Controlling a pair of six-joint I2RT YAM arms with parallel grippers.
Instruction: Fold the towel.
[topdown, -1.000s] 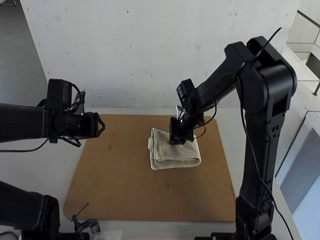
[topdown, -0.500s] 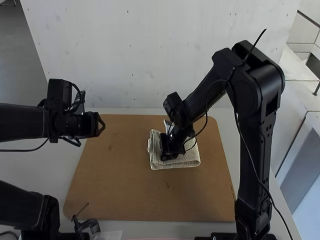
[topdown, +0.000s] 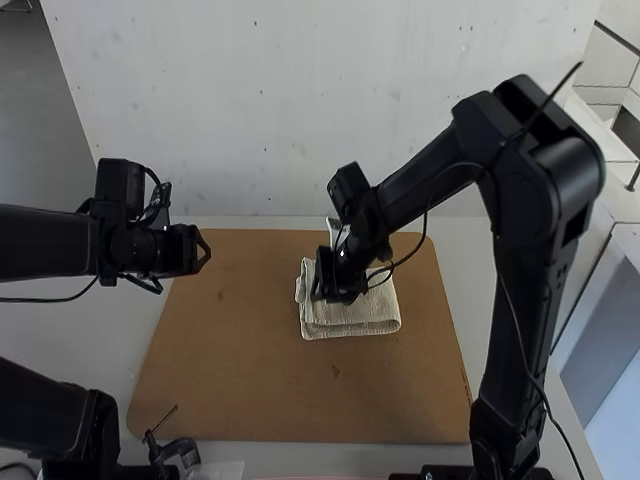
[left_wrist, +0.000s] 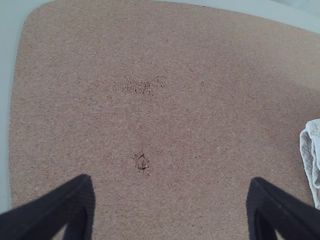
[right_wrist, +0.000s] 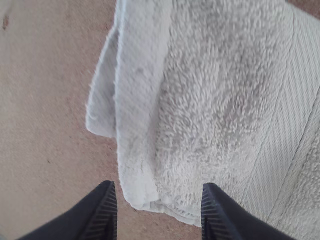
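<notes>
A folded towel (topdown: 360, 318) lay flat on a brown board (topdown: 235, 350).
The towel rested in layers, right of the board's middle in the high view. The right pincer (topdown: 325, 292) was over it, fingers apart; the left pincer (topdown: 206, 250), its fingers also parted, was well away.

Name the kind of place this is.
Probably a robotics lab or test bench: two robot arms stand at a table, a brown board lies on it, and a folded towel rests there.

The left wrist view crops the towel (left_wrist: 312, 142) (rather heavily).
</notes>
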